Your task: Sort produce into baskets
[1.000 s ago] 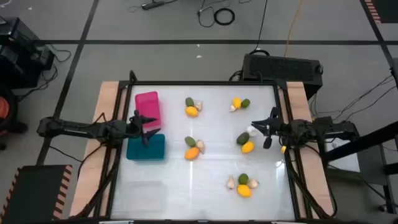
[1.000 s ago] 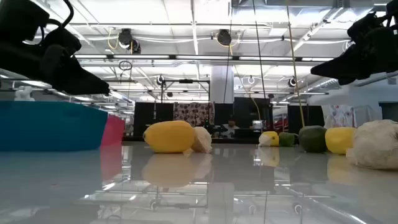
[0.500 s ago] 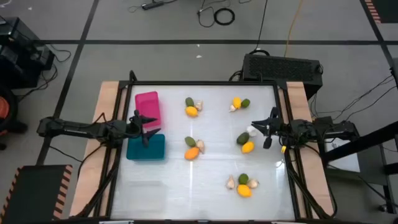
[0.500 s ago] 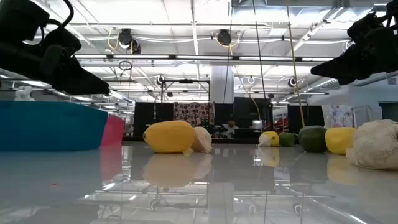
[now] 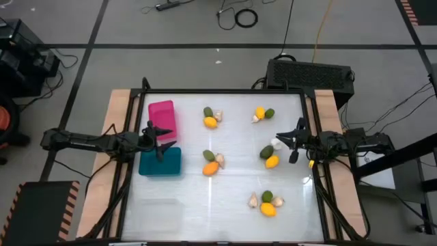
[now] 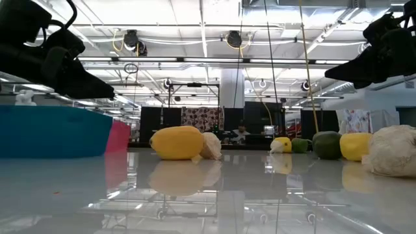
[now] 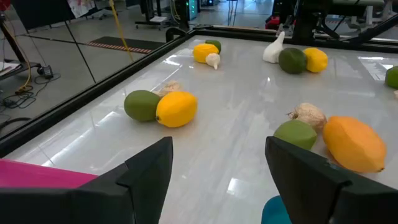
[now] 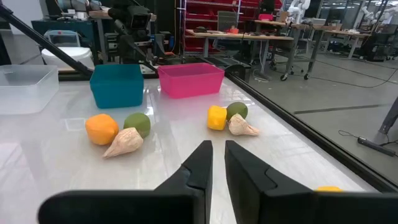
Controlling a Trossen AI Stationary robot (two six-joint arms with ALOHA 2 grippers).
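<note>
On the white table [image 5: 225, 205], the pink basket [image 5: 162, 117] sits at ten o'clock with the teal basket [image 5: 160, 162] just below at nine; the clear basket [image 8: 22, 87] lies near seven. Their insides are empty. Produce groups [image 5: 213, 117] stay scattered from twelve to five. The left gripper [image 5: 158, 139] hovers over the teal basket's rim, jaws apart; the right gripper [image 5: 292, 142], at three, has its jaws together, empty.

I see a glossy white tabletop [image 6: 208, 195] mirroring the ceiling lights, smooth opaque plastic on my teal basket [image 8: 117, 85] and pink basket [image 8: 190, 79], translucent clear bin [image 8: 22, 90], smooth yellow fruit [image 6: 177, 143], rough pale bulb [image 6: 392, 151], bare wood side rails [image 5: 117, 116]
</note>
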